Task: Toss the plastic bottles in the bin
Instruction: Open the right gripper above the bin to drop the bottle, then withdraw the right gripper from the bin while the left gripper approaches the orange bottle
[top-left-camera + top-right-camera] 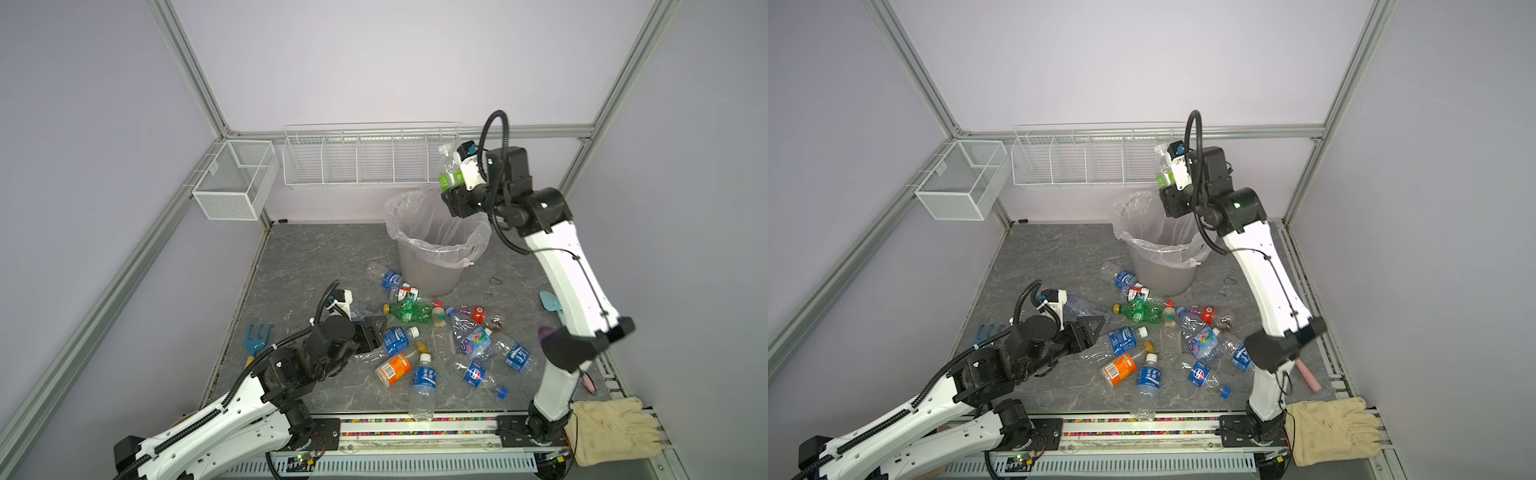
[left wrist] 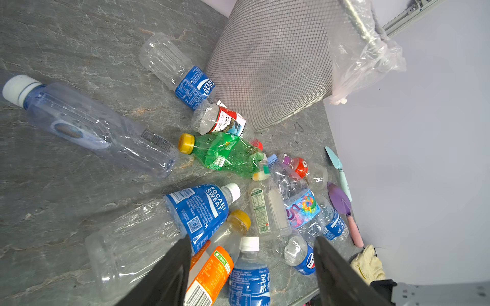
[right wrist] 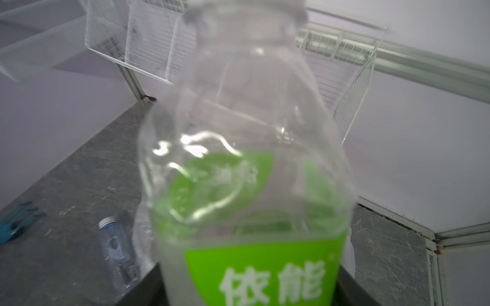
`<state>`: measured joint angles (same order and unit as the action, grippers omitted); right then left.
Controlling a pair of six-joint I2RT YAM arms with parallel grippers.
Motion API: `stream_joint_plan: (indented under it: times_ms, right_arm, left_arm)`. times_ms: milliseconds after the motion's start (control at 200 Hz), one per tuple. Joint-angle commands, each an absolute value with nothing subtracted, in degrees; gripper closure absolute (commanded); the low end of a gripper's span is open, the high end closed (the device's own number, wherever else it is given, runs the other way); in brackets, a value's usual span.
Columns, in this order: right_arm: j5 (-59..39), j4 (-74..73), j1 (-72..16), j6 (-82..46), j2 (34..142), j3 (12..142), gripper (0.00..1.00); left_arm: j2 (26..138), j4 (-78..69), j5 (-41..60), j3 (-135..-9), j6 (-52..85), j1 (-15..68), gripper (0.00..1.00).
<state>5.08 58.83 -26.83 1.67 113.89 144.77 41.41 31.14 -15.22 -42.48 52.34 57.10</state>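
Note:
My right gripper [image 1: 452, 188] [image 3: 249, 267] is raised above the far rim of the bin [image 1: 428, 276] [image 1: 1163, 276], a pale grey bucket with a clear bag liner. Its jaws are closed on a clear bottle with a green label [image 1: 449, 168] [image 1: 1163, 166] [image 3: 246, 164], held upright between them, blurred in the right wrist view. Several plastic bottles [image 1: 399, 338] [image 2: 196, 212] lie scattered on the grey floor in front of the bin. My left gripper [image 1: 376, 328] [image 1: 1090, 328] [image 2: 250, 239] hovers open and empty over the pile's left side, by an orange-labelled bottle [image 2: 212, 273].
White wire baskets [image 1: 370, 158] hang on the back wall and a mesh basket [image 1: 232, 183] on the left. A blue toy rake [image 1: 257, 338], a teal scoop [image 1: 548, 301], a purple trowel [image 2: 340, 201] and a cream glove [image 1: 615, 428] lie round the pile.

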Motion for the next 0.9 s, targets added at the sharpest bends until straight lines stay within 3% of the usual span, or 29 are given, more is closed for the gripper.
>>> stream_joint_plan:
  times_ms: [0,120,220,510,895]
  right_arm:
    - [5.9,70.5,-28.9,-1.0,110.5,152.3,0.11]
    - [11.3,53.4,-33.3,1.3,95.7,137.2,0.11]
    - [12.4,56.8,-33.6,0.7,93.6,137.1,0.11]
    - [13.1,50.9,-33.8,-0.7,82.7,120.6,0.11]
    - [8.2,47.5,-33.9,-2.2,72.0,104.6,0.12]
  left_arm:
    - [39.5,34.3,-16.2,-43.9,52.4,56.9,0.29]
    - [38.8,35.1,-16.4,-43.7,52.1,56.9,0.29]
    - [40.8,37.0,-16.3,-45.4,50.9,57.0,0.3]
    - [50.3,40.2,-17.8,-49.7,48.9,63.1,0.29]
    - [59.2,39.1,-10.6,-47.3,45.7,66.6,0.27]
